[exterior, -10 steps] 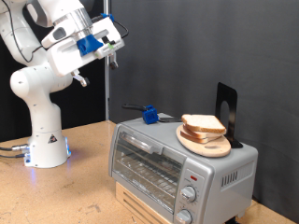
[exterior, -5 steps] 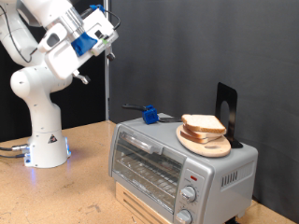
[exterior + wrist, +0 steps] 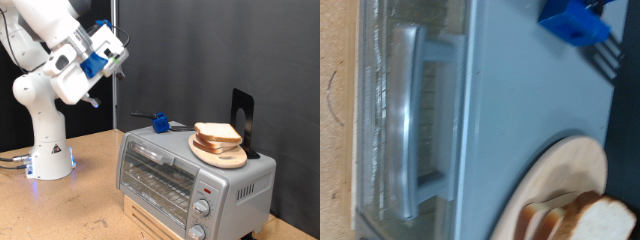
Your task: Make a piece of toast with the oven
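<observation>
The silver-grey oven [image 3: 190, 172] stands at the exterior view's lower right with its glass door shut. On its top lies a round wooden board [image 3: 222, 155] with a small stack of bread slices; the top one is the piece of toast [image 3: 216, 132]. My gripper [image 3: 119, 56] hangs high in the air to the exterior view's left of the oven and touches nothing. The wrist view looks down on the oven's bar handle [image 3: 415, 120], the board [image 3: 555, 185] and the bread slices [image 3: 582, 220]. No fingers show in the wrist view.
A small blue object [image 3: 158, 123] with a dark handle lies on the oven's top at the back; it also shows in the wrist view [image 3: 575, 20]. A black stand [image 3: 243, 117] rises behind the board. The oven rests on a wooden box on the table [image 3: 90, 205].
The arm has swung: the hand tilted and came down a little, staying high at the exterior view's upper left. Oven, board and bread have not moved.
</observation>
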